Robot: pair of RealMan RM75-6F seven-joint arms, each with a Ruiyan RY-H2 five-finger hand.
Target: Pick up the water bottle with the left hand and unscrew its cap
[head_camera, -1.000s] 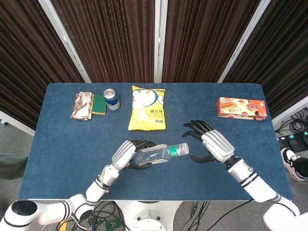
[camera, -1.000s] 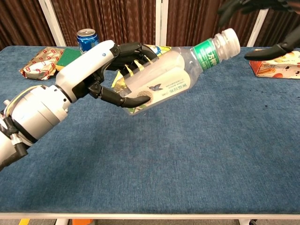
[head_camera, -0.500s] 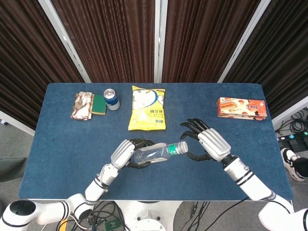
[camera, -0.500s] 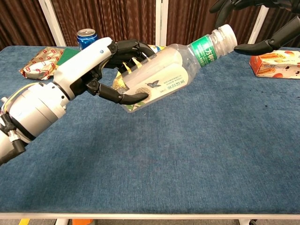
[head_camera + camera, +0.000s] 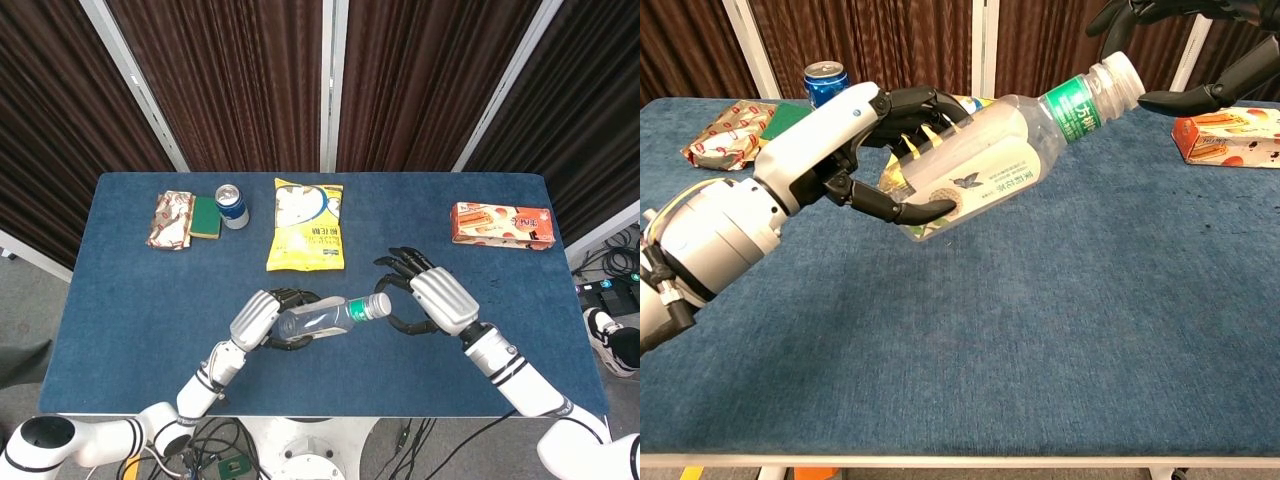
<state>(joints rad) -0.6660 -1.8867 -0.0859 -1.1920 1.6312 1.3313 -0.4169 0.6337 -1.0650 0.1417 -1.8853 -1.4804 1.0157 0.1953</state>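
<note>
My left hand [image 5: 262, 320] [image 5: 845, 150] grips a clear plastic water bottle [image 5: 325, 318] [image 5: 990, 160] around its body and holds it off the table, neck pointing to the right and slightly up. The bottle has a green label band and a white cap [image 5: 380, 303] [image 5: 1120, 75]. My right hand [image 5: 428, 297] [image 5: 1185, 50] is just to the right of the cap with its fingers spread around it. I see no finger touching the cap.
On the blue table [image 5: 140, 290] lie a yellow snack bag [image 5: 308, 225], a blue can [image 5: 232, 206], a green sponge [image 5: 206, 217] beside a patterned packet [image 5: 172, 220], and an orange biscuit box [image 5: 502, 225] at the far right.
My right hand has moved left, closing in on the cap. The left hand has tilted the bottle's neck a little higher.
</note>
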